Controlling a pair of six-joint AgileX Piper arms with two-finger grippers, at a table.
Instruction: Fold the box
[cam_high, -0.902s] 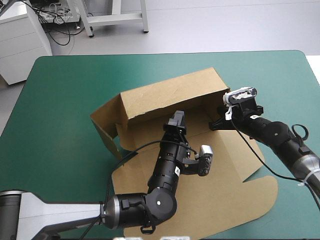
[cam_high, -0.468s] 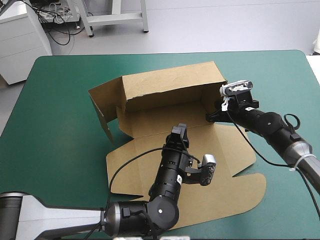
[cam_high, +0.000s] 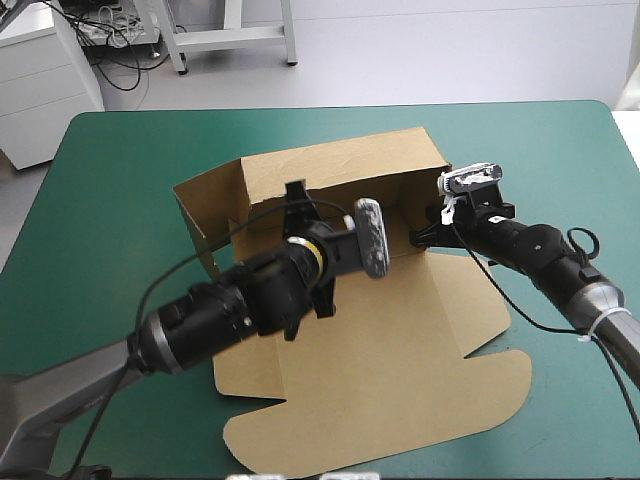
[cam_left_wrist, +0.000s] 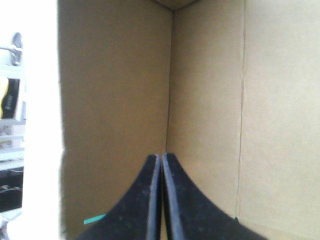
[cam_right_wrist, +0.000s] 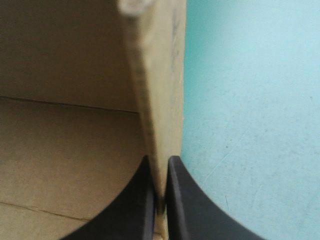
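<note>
the right hand (cam_right_wrist: 159, 162) pinches the raised right wall of the brown box (cam_high: 400, 345) on the teal-green worktop (cam_high: 120, 170); the left hand (cam_left_wrist: 161, 157), pressed together, points into an inner corner

No text, label, brand, number or sign can be read in any of the 3 views. The box (cam_high: 400, 340) shows only plain brown board, inside and out, with creases and cut edges. The teal-green cover (cam_high: 120, 180) is a single flat colour with no lettering.
</note>
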